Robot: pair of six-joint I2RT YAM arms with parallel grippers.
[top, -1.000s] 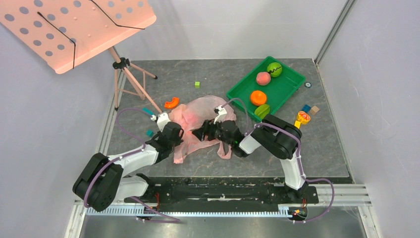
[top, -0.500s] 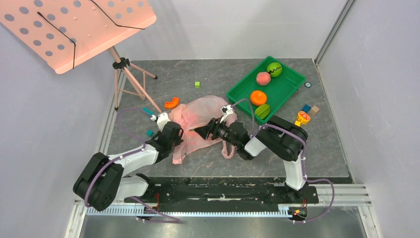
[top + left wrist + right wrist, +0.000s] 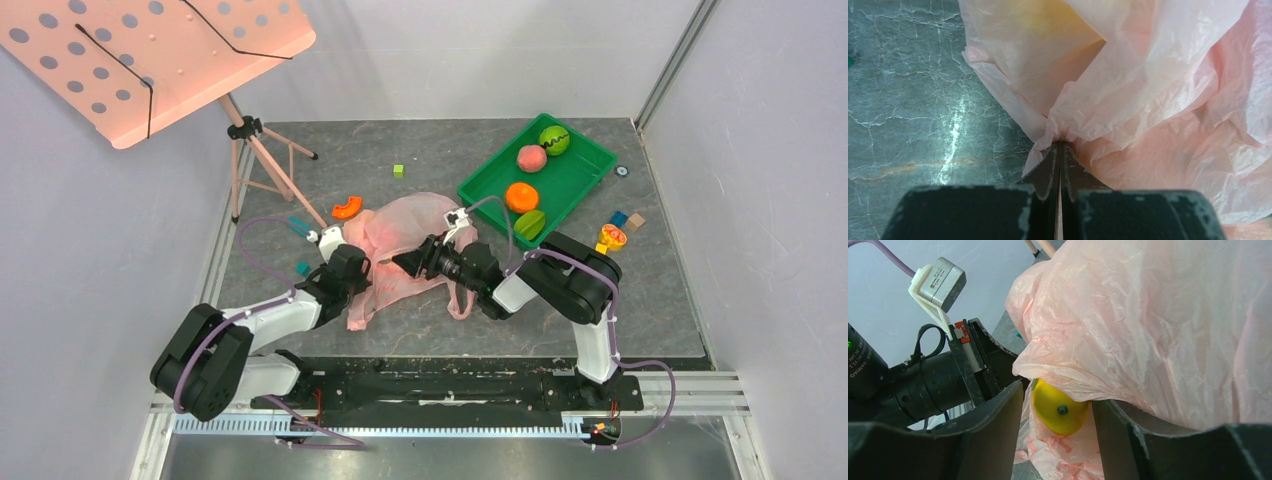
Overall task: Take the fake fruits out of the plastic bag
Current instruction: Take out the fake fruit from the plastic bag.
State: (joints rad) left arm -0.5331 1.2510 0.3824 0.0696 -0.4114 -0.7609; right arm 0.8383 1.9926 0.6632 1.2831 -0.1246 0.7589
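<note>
Mango [image 3: 1060,416] between half-open right claw [image 3: 1055,401] (under bag [image 3: 1173,330]).

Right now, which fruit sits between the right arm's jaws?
The yellow fruit peeking from under the pink bag; the fruits in the green tray lie uncovered, off to the side.

Thin plastic bag [image 3: 1158,325] over yellow mango [image 3: 1055,412]
</note>
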